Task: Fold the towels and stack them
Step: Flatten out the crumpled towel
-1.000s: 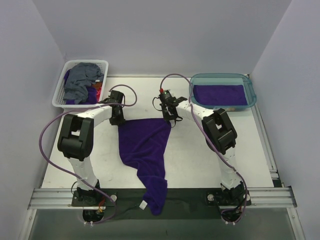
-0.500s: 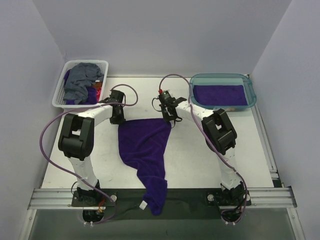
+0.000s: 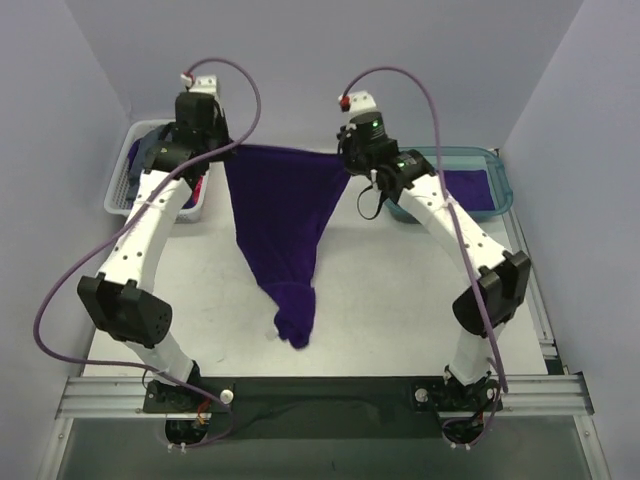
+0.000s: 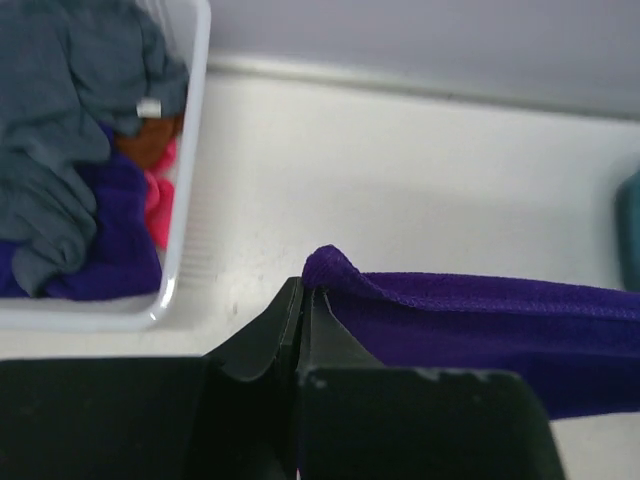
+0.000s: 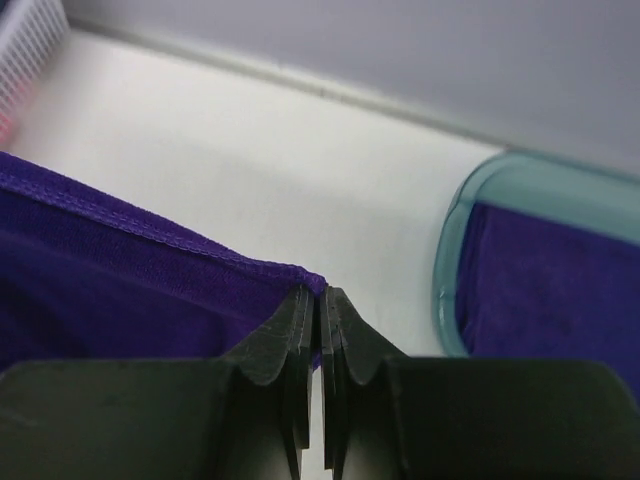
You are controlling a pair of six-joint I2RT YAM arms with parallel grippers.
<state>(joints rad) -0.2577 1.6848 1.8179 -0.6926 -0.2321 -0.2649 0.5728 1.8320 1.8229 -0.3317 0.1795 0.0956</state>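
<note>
Left fingers (image 4: 297, 306): pressed fully together on one top corner of the purple towel (image 3: 280, 205). In the left wrist view the hem bulges up just above the tips.

Right fingers (image 5: 313, 304): closed tight, pinching the other top corner. The stitched hem runs in from the left of the right wrist view and ends at the tips.

Purple towel: held off the counter (image 3: 400, 300) between the two sets of fingers, in the upper middle of the top view. Its top edge is taut and roughly level. The body hangs down and narrows to a bunched tail near frame centre (whether the tail touches the counter cannot be told).

Basket (image 3: 118, 196): white lattice, upper left of the top view, partly behind the left arm and well apart from the tub.

Basket contents: a grey towel (image 4: 60, 110) lies crumpled on top, with more purple cloth (image 4: 105, 235) beneath it. Pink cloth (image 4: 155, 205) and a rust-brown scrap (image 4: 145, 142) sit against the basket's right wall in the left wrist view.

Tub (image 3: 503, 178): teal and translucent, upper right of the top view, just beside the right arm's forearm.

Tub contents: a second purple towel (image 5: 545, 275) lies flat inside (fold count not readable).

Arms: both reach from the bottom edge toward the back wall.
</note>
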